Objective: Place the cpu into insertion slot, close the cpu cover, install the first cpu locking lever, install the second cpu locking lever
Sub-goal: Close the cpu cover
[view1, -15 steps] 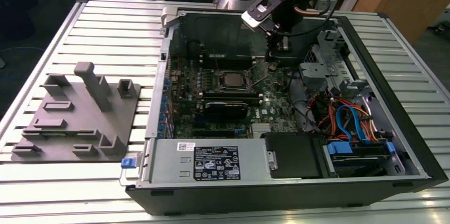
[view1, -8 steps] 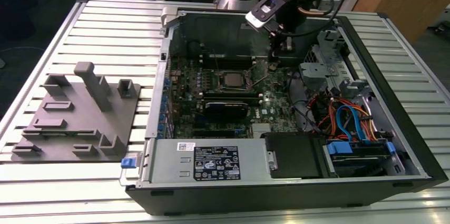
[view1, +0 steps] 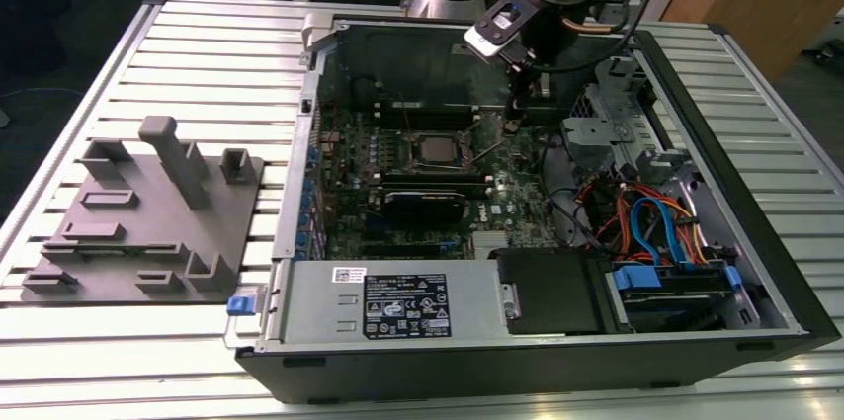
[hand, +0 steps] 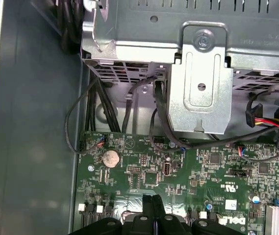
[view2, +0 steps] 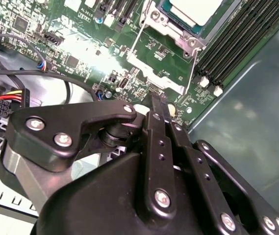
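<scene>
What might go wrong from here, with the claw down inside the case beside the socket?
1. The shut claw hangs close over the green board near the cpu; a slip might scrape small parts.
2. A thin locking lever looks unlatched beside the memory slots; pushed off-line, it may slide off the fingertips or bend.

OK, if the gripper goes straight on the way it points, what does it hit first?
Probably the green board close beside the slot, by a thin lever. The gripper, jaws shut, aims there, though depth is unclear.
</scene>
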Motion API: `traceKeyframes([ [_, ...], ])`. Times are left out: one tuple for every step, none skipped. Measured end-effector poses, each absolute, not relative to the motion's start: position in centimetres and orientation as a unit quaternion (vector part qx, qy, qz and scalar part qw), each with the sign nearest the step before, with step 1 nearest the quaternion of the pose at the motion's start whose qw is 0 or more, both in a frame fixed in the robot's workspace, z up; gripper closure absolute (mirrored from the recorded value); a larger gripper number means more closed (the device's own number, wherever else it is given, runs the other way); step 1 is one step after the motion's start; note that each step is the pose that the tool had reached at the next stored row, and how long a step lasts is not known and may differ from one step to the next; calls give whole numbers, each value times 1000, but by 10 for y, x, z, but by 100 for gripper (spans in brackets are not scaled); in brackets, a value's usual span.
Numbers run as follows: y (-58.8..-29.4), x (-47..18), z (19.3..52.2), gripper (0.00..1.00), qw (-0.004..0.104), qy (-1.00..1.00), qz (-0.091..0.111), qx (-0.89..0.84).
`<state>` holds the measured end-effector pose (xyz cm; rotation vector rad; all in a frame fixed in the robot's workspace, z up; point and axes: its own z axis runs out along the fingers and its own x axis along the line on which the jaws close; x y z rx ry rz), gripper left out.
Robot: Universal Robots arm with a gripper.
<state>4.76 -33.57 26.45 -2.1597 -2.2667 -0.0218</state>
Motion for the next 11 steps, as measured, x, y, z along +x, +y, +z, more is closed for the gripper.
traceKeyframes([
  [-336,48,265,90,5,-724,-7,-690],
  [-336,48,265,90,5,-724,-7,-690],
  [-336,48,264,90,5,-724,-7,-690],
  [-336,48,264,90,5,-724,-7,-690],
  [-336,48,264,90,5,-724,-7,-690],
  [-336,48,264,90,5,-724,-7,-690],
  [-336,48,264,90,5,-724,-7,-690],
  [-336,48,264,90,5,-724,-7,-690],
  [-336,48,264,90,5,-724,-7,-690],
  [-336,48,264,90,5,-724,-7,-690],
  [-336,48,264,90,5,-724,-7,-690],
])
